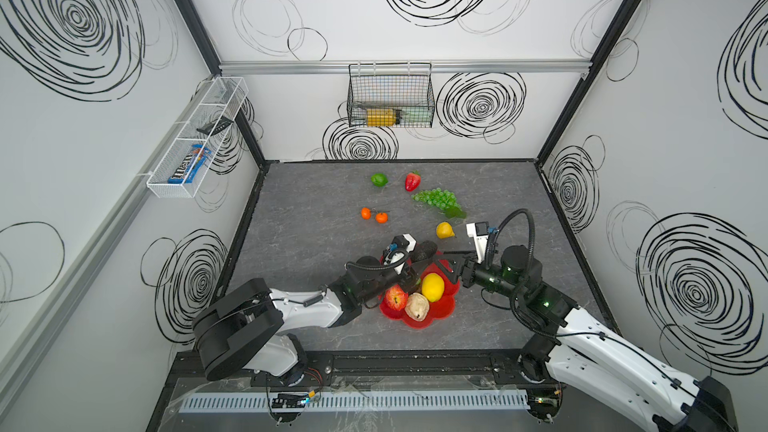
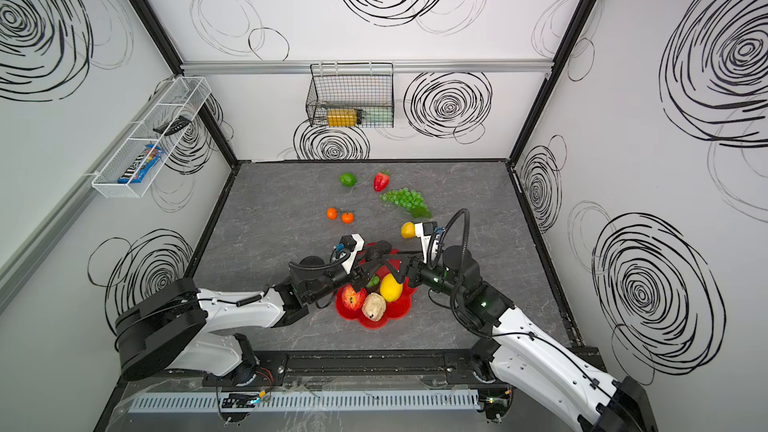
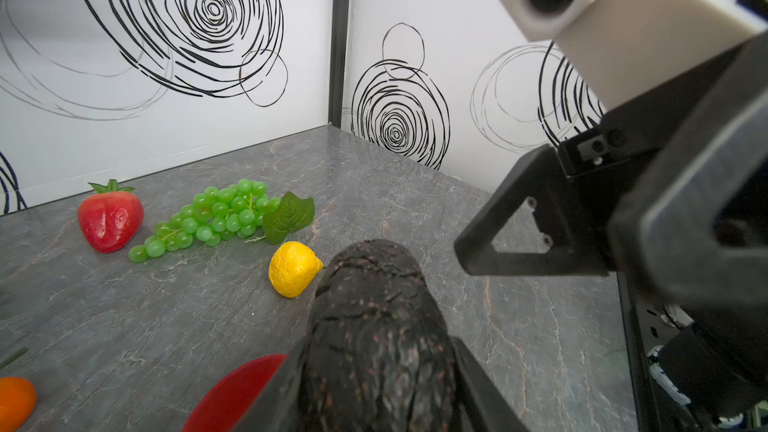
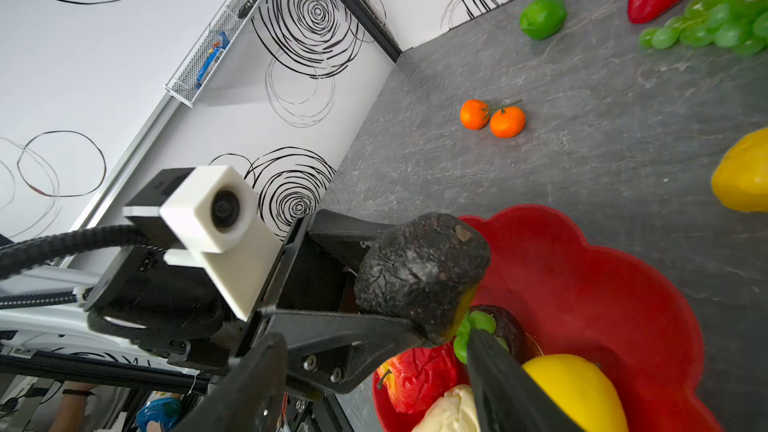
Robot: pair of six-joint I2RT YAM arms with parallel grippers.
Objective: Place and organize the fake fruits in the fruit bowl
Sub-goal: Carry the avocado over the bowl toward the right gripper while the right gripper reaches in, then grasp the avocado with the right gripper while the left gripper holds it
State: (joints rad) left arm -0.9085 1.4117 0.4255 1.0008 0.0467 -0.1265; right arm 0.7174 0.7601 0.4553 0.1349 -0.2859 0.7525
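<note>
Left wrist view, lower centre of the frame: the left gripper (image 3: 378, 351) is clamped on a dark avocado (image 3: 370, 297), one finger pressed against each flank of the fruit. In both top views the avocado hangs over the far rim of the red fruit bowl (image 1: 442, 307), low in the middle of the frame. A red apple (image 1: 395, 297), a large lemon (image 1: 433, 286) and a beige lumpy piece (image 1: 417, 306) already sit packed together in it. The right gripper (image 1: 442, 261), jaws spread and empty, hovers at the bowl's right edge, just beside the avocado. Loose on the grey table (image 1: 311, 243), toward the upper middle of the frame, lie a lime (image 1: 379, 179), a strawberry (image 1: 412, 181), a grape bunch (image 1: 436, 199), two small oranges (image 1: 373, 215) and a small lemon (image 1: 444, 230).

By its moulded look, the avocado is probably hollow plastic: light, stiff and hard to damage, with pebbled skin that gives the fingers purchase. The hold across the thick body looks sound. A grip nearer the tapered end would likely let it slip out. Once released among round neighbours, it may roll.
</note>
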